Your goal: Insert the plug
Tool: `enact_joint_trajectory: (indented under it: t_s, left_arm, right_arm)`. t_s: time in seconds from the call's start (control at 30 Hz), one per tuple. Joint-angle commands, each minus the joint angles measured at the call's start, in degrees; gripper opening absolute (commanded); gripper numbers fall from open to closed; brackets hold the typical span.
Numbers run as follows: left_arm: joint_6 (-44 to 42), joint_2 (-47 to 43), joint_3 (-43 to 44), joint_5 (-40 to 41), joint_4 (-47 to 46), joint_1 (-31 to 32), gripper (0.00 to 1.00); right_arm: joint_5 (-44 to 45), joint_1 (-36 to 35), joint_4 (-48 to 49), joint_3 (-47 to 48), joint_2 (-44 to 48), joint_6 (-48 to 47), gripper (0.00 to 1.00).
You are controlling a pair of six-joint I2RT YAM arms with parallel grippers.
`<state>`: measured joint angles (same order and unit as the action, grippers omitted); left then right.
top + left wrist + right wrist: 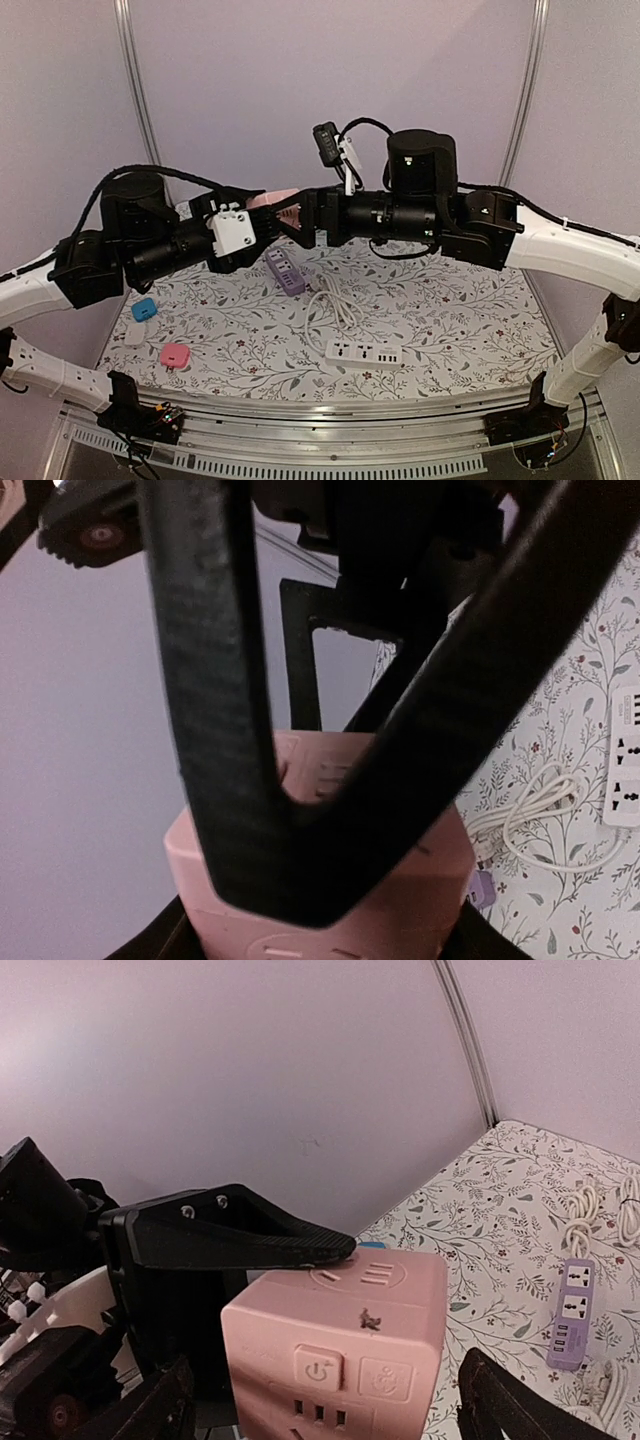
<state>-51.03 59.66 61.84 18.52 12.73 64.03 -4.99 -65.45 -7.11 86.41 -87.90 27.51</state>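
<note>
Right wrist view: left jaws clamp pink socket cube (pixel 340 1345) mid-air over table (pixel 450 300) at 11 o'clock, right jaws released astride it; plug probably the cube itself, so square prongs before pushing.

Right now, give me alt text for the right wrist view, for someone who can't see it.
A pink cube-shaped plastic socket block fills the centre, with the left gripper's black finger resting on its top. The right gripper's own black fingers stand open either side; at right, a purple plastic power strip lies on the floral tablecloth.
</note>
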Motion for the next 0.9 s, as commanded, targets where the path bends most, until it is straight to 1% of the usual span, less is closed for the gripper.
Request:
enact_joint_trajectory:
  t_s: [0.0,0.1,0.13,0.2,0.27,0.33,0.4,0.43,0.47,0.5,0.53,0.57,0.6,0.67,0.7,0.73,0.8,0.83,0.87]
  left_arm:
    - [2.4,0.6,1.0,0.9,-3.8,0.8,0.00]
    - [2.4,0.9,0.9,0.6,-4.3,0.7,0.00]
    - [2.3,1.2,0.8,0.6,-4.5,0.7,0.00]
    - [2.4,1.5,0.9,0.7,-4.7,0.7,0.00]
    - [2.3,1.5,0.9,0.6,-4.8,0.8,0.00]
    - [2.4,1.3,0.7,0.7,-4.6,0.8,0.00]
    - [2.6,0.9,0.4,0.8,-4.2,0.8,0.00]
    - [3.0,0.6,0.4,0.7,-3.6,0.8,0.02]
    - [3.8,0.5,0.5,0.5,-2.9,0.8,0.23]
    - [4.8,-0.2,0.5,-0.1,-1.9,0.8,0.51]
    - [5.5,-0.7,0.6,-0.7,-0.8,0.8,0.88]
    - [6.3,-1.5,0.6,-1.7,0.6,0.8,0.98]
    - [6.9,-2.5,0.5,-2.8,2.2,0.8,0.99]
    - [8.6,-4.8,-0.2,-5.1,5.8,0.7,1.00]
    - [9.7,-5.9,-0.5,-6.4,8.2,0.7,1.00]
    - [11.2,-7.1,-1.0,-7.8,10.5,0.6,0.99]
    - [13.6,-8.8,-2.1,-10.9,14.7,0.1,0.99]
    - [14.7,-9.6,-2.9,-11.9,15.8,-0.2,0.99]
    - [15.6,-10.2,-3.7,-12.5,16.2,-0.5,0.99]
  right_arm:
    - [4.7,-0.1,0.0,2.5,-3.8,1.8,0.89]
    - [4.7,-0.3,-0.5,4.1,-5.3,2.5,0.85]
    - [4.7,-0.3,-1.0,4.8,-6.2,2.7,0.82]
    - [5.6,-0.2,-1.6,5.4,-7.2,3.1,0.61]
    - [7.8,-0.2,-1.7,5.0,-7.4,3.6,0.38]
    - [8.9,-0.2,-1.9,4.2,-6.8,3.5,0.18]
    - [9.8,-0.1,-3.1,3.8,-5.9,2.9,0.00]
    - [9.7,0.2,-4.5,3.8,-5.4,2.6,0.00]
    - [8.9,0.7,-5.6,3.7,-4.7,2.0,0.00]
    - [6.5,1.7,-6.8,4.1,-4.4,1.1,0.00]
    - [1.5,2.9,-9.0,4.8,-4.0,0.4,0.00]
    - [-3.8,4.7,-11.4,5.9,-3.9,-0.6,0.00]
    - [-12.5,6.6,-14.3,7.5,-3.9,-2.7,0.00]
    - [-21.1,9.3,-21.0,8.6,-3.6,-7.2,0.00]
    - [-26.2,10.2,-24.9,8.9,-3.0,-11.1,0.00]
    - [-29.1,10.9,-28.4,8.9,-2.6,-16.7,0.00]
    - [-34.3,12.3,-34.0,8.5,-1.3,-23.7,0.00]
    - [-36.2,12.9,-36.5,8.6,-0.7,-26.0,0.00]
    - [-37.4,13.4,-39.2,9.1,-0.4,-30.7,0.00]
